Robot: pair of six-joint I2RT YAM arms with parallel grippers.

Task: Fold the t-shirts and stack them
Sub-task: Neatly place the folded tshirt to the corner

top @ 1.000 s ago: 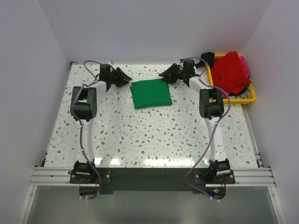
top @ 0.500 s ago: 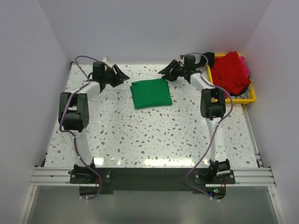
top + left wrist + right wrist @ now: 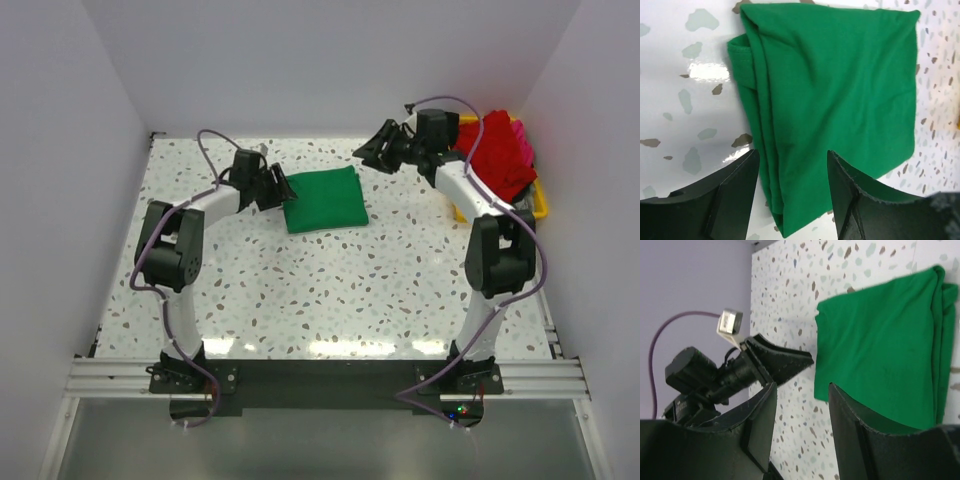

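1 done as I judge it: green t-shirt folded into a neat rectangle, flat on the table toward the back, layered edges on its left side. Red t-shirts and pink t-shirt sit heaped in the yellow tray, unfolded; those plus stacking are left. Left gripper is spread wide over the green's left edge, holding nothing. Right gripper is also spread and empty, raised near its far right corner.

No text, label, brand, number or sign can be read in any of the three views
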